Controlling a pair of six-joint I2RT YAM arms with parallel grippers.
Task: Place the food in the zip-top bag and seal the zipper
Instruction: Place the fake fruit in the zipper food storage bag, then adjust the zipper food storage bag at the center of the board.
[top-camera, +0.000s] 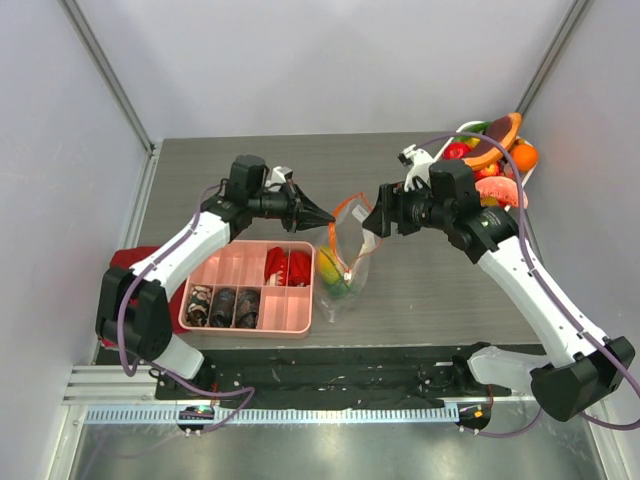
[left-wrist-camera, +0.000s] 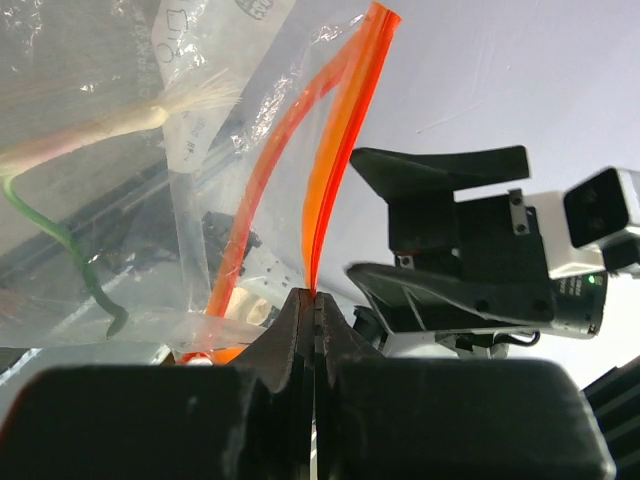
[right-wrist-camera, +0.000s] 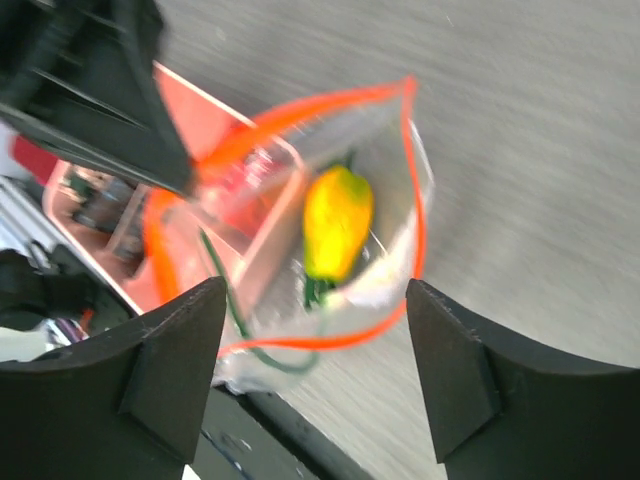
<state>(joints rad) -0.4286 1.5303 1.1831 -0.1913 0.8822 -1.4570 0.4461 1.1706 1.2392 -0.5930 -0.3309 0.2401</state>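
The bag (top-camera: 345, 255) stood mid-table, its bottom on the table (top-camera: 440, 290) and its mouth gaping upward. Inside lay a yellow food (right-wrist-camera: 337, 222) beside a green stem. The left hand (left-wrist-camera: 316, 300) was clenched on the left side of the zipper (left-wrist-camera: 340, 150), holding that edge up. The right hand (top-camera: 372, 212) hung released, fingers wide, just right of the mouth and gripping nothing. A pink tray (top-camera: 300, 325) sat touching the bag's left side. More food (top-camera: 522, 155) lay heaped at the far right.
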